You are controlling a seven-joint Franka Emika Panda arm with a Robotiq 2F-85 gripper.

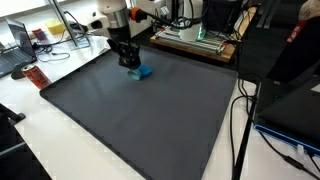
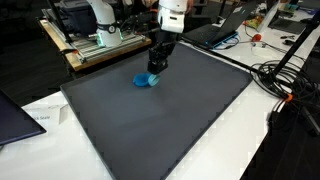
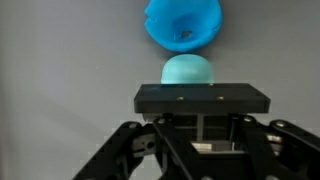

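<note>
Gripper (image 1: 130, 64) raised over dark mat (image 1: 140, 120), fingers clamped on teal piece (image 2: 146, 80); wrist view shows teal dome (image 3: 186, 70) between fingers.

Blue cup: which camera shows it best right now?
The wrist view: the blue cup fills the top, open mouth facing the camera, a rounded teal piece just below. Both exterior views show only a small blue shape beside the gripper.
</note>
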